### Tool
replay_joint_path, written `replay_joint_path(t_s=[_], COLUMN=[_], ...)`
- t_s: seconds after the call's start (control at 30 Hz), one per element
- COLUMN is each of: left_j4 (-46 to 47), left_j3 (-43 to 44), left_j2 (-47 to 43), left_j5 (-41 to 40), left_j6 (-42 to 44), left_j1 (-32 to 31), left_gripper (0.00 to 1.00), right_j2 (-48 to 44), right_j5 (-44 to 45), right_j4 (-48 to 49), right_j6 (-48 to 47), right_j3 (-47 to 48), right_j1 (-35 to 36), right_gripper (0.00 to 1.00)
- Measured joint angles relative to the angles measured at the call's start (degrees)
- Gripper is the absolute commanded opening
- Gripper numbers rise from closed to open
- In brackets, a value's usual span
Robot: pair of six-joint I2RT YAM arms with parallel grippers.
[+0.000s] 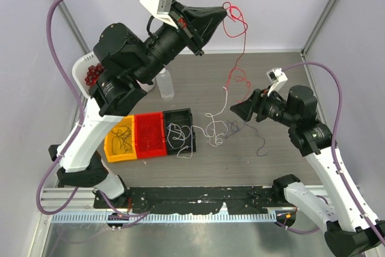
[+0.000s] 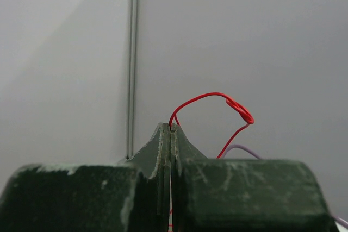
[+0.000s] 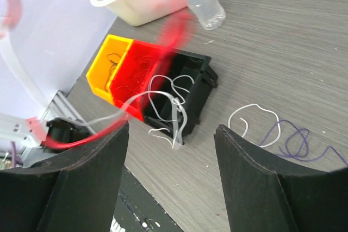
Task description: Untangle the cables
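Left tool [image 1: 225, 10], upper centre of my top view, is clamped on the red cable [image 1: 243, 46], which hangs down toward mid-frame; right tool [image 1: 233, 110], centre right, stands partly open; I see white cable [image 1: 210, 129] and purple cable [image 1: 260, 144] lying on the tabletop [image 1: 240, 170] mid-frame, just right of the black bin [image 1: 179, 112].

Red rectangular plastic bin [image 1: 150, 135] on grey wood-grain tabletop [image 1: 271, 167]. Yellow plastic bin [image 1: 109, 146] touching its left side, black plastic bin [image 1: 193, 129] touching its right. Clear plastic bottle [image 1: 165, 85] upright just behind it. White plastic tub [image 1: 80, 69] further back-left (contents unclear).
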Motion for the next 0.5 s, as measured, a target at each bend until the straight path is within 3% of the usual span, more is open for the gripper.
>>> replay_joint_path(t_s=[0.17, 0.5], left_j4=[2.62, 6.78], left_j3=[0.04, 0.04], left_j2=[0.61, 3.32], left_j5=[1.79, 4.35], left_j6=[-3.54, -8.59], left_j1=[0.04, 0.07], left_gripper=[0.0, 0.0], right_j2=[0.11, -1.2], right_j5=[2.71, -3.04], right_j4=[2.49, 6.49], right_j6=[1.57, 2.89], right_j3=[-2.71, -4.92], right_j1=[0.15, 1.29], right_gripper=[0.69, 0.7])
